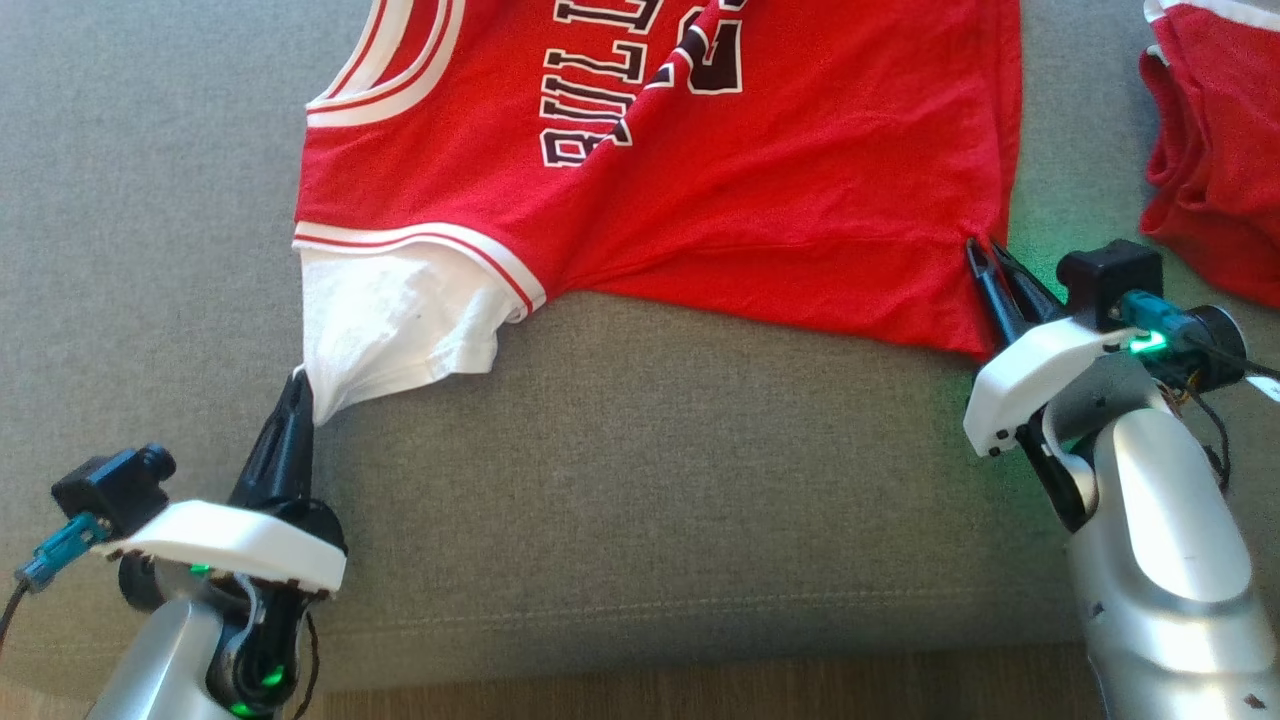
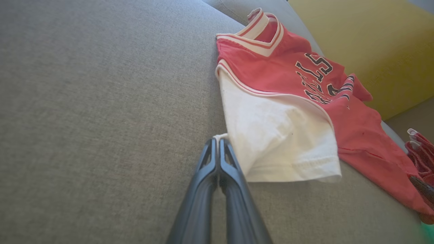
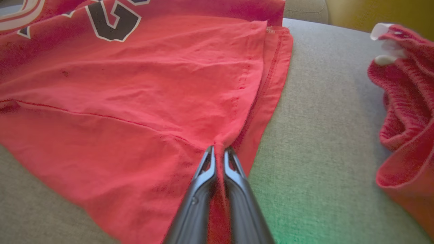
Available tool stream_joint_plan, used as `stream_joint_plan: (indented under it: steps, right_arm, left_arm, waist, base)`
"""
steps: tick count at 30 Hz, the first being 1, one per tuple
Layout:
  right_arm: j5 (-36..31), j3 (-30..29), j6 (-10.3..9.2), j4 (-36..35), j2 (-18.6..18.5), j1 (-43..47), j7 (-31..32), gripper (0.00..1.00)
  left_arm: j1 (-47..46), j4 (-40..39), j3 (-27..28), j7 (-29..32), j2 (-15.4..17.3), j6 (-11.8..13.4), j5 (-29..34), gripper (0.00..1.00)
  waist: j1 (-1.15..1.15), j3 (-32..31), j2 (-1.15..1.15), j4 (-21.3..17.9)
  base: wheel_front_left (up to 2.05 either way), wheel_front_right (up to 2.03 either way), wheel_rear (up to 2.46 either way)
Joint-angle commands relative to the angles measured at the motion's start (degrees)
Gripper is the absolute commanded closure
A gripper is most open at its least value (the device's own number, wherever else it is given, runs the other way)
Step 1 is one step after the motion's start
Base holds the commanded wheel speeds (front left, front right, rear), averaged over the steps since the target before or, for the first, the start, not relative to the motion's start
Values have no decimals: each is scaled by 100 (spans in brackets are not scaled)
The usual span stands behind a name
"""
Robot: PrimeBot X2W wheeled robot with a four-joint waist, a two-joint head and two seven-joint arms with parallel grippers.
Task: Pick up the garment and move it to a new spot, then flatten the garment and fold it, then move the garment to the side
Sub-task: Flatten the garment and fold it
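The red jersey (image 1: 750, 200) lies spread across the far middle of the grey sofa seat (image 1: 650, 450). The left hand (image 1: 300, 382) is closed on the tip of its white sleeve (image 1: 390, 320) at the near left. The right hand (image 1: 977, 250) is clamped on the hem corner at the right. Another red garment (image 1: 1210, 150) sits far right.

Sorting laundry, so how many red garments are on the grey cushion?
2. The red Bulls jersey is spread across the middle; a crumpled red garment sits at the robot's right, partly cut off. More may be hidden.
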Motion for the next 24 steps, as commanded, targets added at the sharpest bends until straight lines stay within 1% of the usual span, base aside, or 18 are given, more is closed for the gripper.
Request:
stream_joint_plan:
  steps: [1, 5, 8, 11, 14, 19, 22, 24]
  right_arm:
    - [15, 93, -2, -167, 76, -102, -65, 100]
    - [120, 44, -2, -211, 76, -187, -170, 100]
    - [231, -2, -2, -401, 76, -148, -331, 100]
    - [342, -149, -2, -770, -13, 26, -429, 100]
    - [360, -460, -2, -1318, -128, 259, -466, 100]
    - [532, -806, -2, -2231, -112, 498, -511, 100]
    - [801, -924, -2, -2639, -49, 460, -608, 100]
    - [952, -949, -2, -2779, -29, 356, -620, 100]
  left_arm:
    - [-20, -99, 187, -65, 117, 27, 45, 100]
    - [-8, -59, 177, -66, 106, 16, 40, 100]
    - [7, -59, 232, -68, 66, -5, -43, 100]
    - [35, -142, 274, -69, 3, -49, -179, 100]
    - [77, -305, 300, -69, -35, -98, -332, 100]
    - [98, -878, 417, -56, -75, -182, -780, 100]
    - [20, -1422, 601, 42, -144, -210, -1310, 100]
    - [-85, -1820, 746, 165, -142, -218, -1670, 100]
  waist:
    - [0, -10, 0, -1]
    - [0, -64, 0, 15]
    - [0, -105, 0, 23]
    - [0, -92, 0, 24]
    - [0, -22, 0, -37]
    - [0, 100, 0, -193]
    - [0, 127, 0, -251]
    - [0, 108, 0, -274]
  base:
    - [0, 0, 0]
    - [0, 0, 0]
    - [0, 0, 0]
    - [0, 0, 0]
    - [0, 0, 0]
    - [0, 0, 0]
    - [0, 0, 0]
    - [0, 0, 0]
